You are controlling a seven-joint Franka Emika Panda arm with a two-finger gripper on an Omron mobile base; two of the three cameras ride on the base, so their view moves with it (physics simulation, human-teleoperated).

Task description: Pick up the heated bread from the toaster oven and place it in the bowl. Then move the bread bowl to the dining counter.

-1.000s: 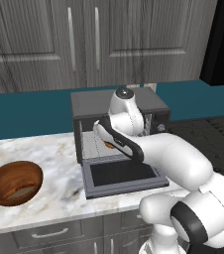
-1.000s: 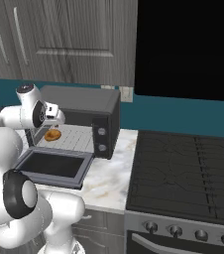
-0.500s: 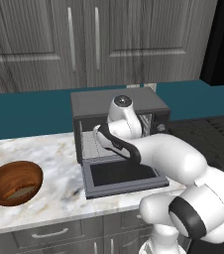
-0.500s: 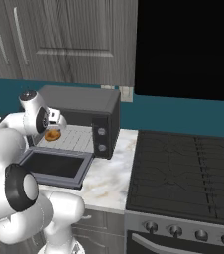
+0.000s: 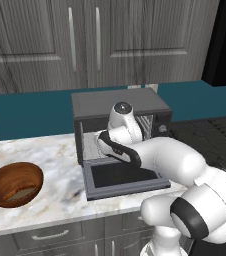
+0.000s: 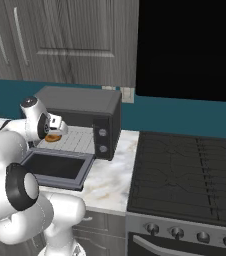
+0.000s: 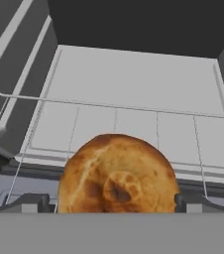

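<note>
The gripper (image 7: 115,203) stands with its jaws spread wide, 1 dark tip on either side of the heated bread (image 7: 118,177), and nothing is clamped yet — the tips appear to flank the bun rather than press it, though the lower edge of the hand view cuts off the contact. The bun sits on the wire rack (image 7: 134,126) near the front edge of the toaster oven (image 5: 119,111), whose glass door (image 5: 122,178) is dropped flat toward the front edge of the counter (image 5: 60,200); from the right base view the bun (image 6: 53,136) shows as a small golden dome just behind the hand at the oven mouth. The arm (image 5: 165,160) reaches in over the open door. Further out, the bowl (image 5: 14,184) rests near the left end of the counter, well apart from the oven, with what may be a pale piece lying in it — too small to be sure. So, of the task, only the approach looks done: 3 steps are left, namely closing on the bun and lifting it out, setting it in the bowl, and carrying that bowl to the dining counter.
</note>
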